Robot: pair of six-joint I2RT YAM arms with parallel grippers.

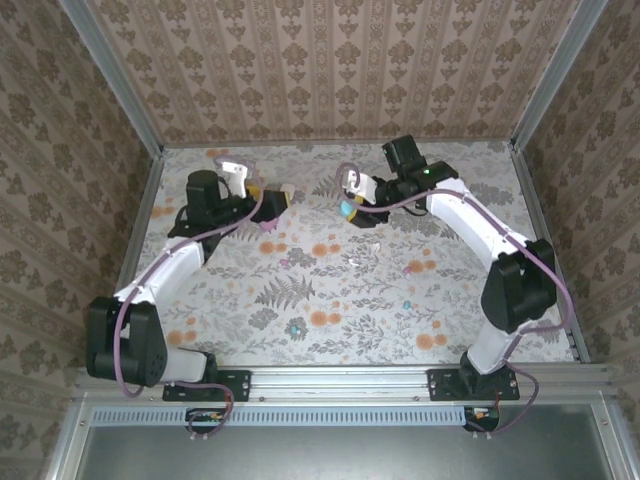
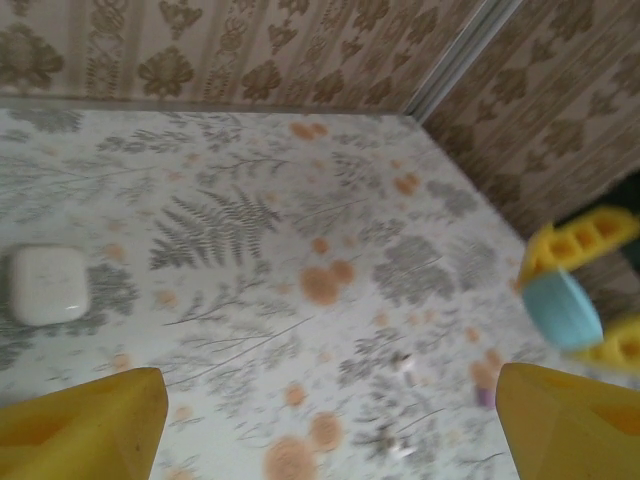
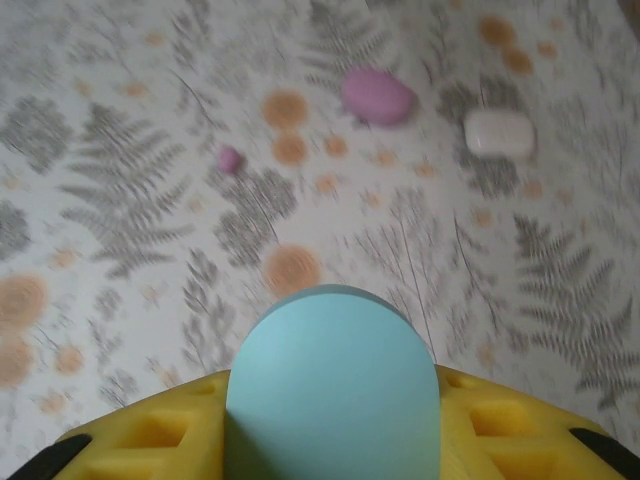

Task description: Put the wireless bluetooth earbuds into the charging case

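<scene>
**Right claw** (image 3: 332, 430): yellow fingers closed against both sides of the teal charging case (image 3: 330, 350). The case stands between them with its rounded end forward.

**Pink earbud** (image 3: 229, 158): loose on the flowered table (image 3: 100, 200), ahead of the right claw and to its left, apart from the other things.

**Pink charging case** (image 3: 377, 97): a shut pebble, farther ahead and a little right of the right claw's middle.

**White charging case** (image 3: 497, 133): shut, ahead and to the right of the right claw. It lies near the pink charging case without touching it.

**Left claw** (image 2: 330, 390): yellow fingers spread wide, nothing between them and nothing held, with bare table below the gap.

**Whitish buds**: one just ahead of the left claw (image 2: 400, 448), and a second a little farther on (image 2: 405, 370). Both are blurred, so their shape is unclear.

**Pinkish bud** (image 2: 483, 397): just ahead of the left claw's right finger, and blurred.

**Other things ahead of the left claw**: the white charging case lies ahead and well to the left. The right claw with the teal charging case is ahead and to the right.

**Patterned wall** (image 2: 250, 50): stands beyond the table's far edge, ahead of the left claw.
</scene>
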